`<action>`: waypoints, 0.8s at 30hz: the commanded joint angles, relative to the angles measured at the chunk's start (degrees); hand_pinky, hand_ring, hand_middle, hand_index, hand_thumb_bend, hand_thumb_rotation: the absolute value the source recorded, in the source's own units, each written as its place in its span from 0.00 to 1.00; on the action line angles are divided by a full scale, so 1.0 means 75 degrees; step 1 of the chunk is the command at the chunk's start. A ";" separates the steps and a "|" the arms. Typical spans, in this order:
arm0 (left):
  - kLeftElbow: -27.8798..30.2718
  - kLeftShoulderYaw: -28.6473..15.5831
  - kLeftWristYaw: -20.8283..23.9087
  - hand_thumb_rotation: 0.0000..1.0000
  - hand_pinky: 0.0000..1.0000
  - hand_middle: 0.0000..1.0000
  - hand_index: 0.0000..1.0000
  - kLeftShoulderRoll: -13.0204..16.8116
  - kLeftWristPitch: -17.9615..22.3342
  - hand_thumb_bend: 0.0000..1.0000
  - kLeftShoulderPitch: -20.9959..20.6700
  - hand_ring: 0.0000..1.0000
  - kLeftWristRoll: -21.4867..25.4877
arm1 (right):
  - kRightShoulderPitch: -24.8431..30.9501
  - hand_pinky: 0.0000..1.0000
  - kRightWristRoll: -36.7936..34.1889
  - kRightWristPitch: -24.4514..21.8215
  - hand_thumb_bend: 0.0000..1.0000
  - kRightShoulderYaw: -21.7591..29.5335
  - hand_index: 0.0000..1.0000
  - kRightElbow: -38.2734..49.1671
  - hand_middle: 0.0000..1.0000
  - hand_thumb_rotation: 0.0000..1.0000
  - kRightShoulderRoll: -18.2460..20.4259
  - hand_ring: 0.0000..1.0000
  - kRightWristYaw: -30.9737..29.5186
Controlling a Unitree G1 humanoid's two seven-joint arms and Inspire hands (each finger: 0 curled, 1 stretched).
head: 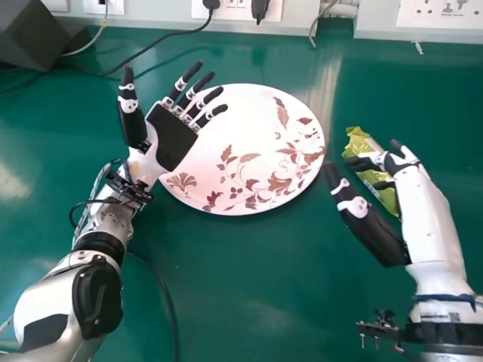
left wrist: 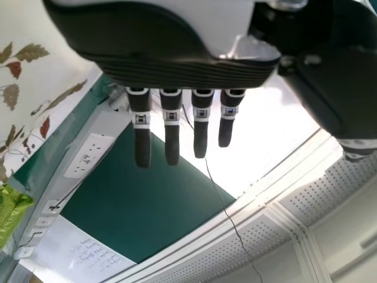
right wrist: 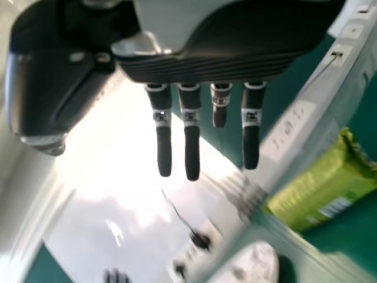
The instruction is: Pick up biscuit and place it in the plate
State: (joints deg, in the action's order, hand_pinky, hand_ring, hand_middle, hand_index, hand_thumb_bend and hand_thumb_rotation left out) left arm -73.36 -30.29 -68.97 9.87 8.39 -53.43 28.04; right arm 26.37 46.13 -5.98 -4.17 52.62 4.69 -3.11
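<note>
The black-and-white mechanical right hand (head: 415, 185), empty with fingers loosely extended, is nearer the oblong green plastic-wrapped biscuit (head: 357, 141), partly beneath it, long axis slanting far-left to near-right; the black-and-white mechanical left hand (head: 170, 137) is open, empty.

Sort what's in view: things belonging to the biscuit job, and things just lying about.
For the job:
- biscuit packet
- plate
- right hand, at the packet

Just about:
- black box
- black cable
- left hand, beside the packet-free plate
</note>
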 commanded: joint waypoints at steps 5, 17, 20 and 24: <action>-0.0117 0.0070 -0.0020 0.50 0.81 0.94 0.98 -0.0332 -0.0187 0.93 -0.0202 0.89 -0.0128 | 0.0425 0.58 -0.0537 0.0452 0.84 -0.0500 0.65 -0.0135 0.64 0.18 0.0428 0.60 0.1572; 0.0141 -0.0433 -0.0029 0.58 0.79 0.95 1.00 0.0002 -0.0221 0.99 0.0525 0.89 0.0338 | 0.0625 0.62 -0.2925 0.2211 0.89 0.0063 0.70 -0.0768 0.75 0.28 -0.0096 0.72 0.2223; 0.0287 -0.0565 -0.0161 0.61 0.76 0.96 1.00 -0.0032 -0.0364 1.00 0.0779 0.88 0.0552 | 0.1015 0.64 -0.3575 0.2991 0.87 0.0370 0.72 -0.0975 0.77 0.29 -0.0156 0.74 0.2292; 0.1026 -0.0483 0.0023 0.63 0.77 0.98 1.00 -0.0356 0.0052 1.00 0.1376 0.90 0.0618 | 0.1954 0.63 -0.4456 0.4192 0.90 0.0728 0.72 -0.0929 0.75 0.31 -0.0271 0.73 0.2170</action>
State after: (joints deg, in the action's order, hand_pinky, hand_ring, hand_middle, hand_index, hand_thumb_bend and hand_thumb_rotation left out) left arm -66.16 -33.84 -69.28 8.86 8.40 -47.92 32.25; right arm 38.07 14.74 22.45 0.33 45.54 2.92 13.60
